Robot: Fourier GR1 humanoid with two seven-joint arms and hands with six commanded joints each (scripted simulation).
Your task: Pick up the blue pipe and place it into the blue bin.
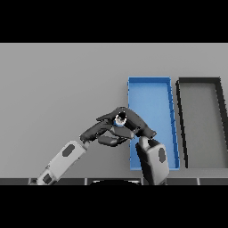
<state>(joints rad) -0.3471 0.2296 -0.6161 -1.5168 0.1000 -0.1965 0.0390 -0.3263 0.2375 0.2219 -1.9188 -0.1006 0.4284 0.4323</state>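
Note:
The blue pipe (120, 119) shows as a small blue ring with a pale end, just left of the blue bin's left wall. My right hand (137, 124) reaches up and left from the lower edge, and its fingers are curled round the pipe. Most of the pipe is hidden by the hand. The blue bin (151, 95) is a long open tray right of centre; my right forearm covers the middle of its near edge. My left hand (95, 131) lies close under the right hand at the lower middle, fingers also closed round the pipe.
A dark grey bin (200, 124) of similar shape stands directly to the right of the blue bin. Grey tabletop (58, 89) stretches across the left and far side.

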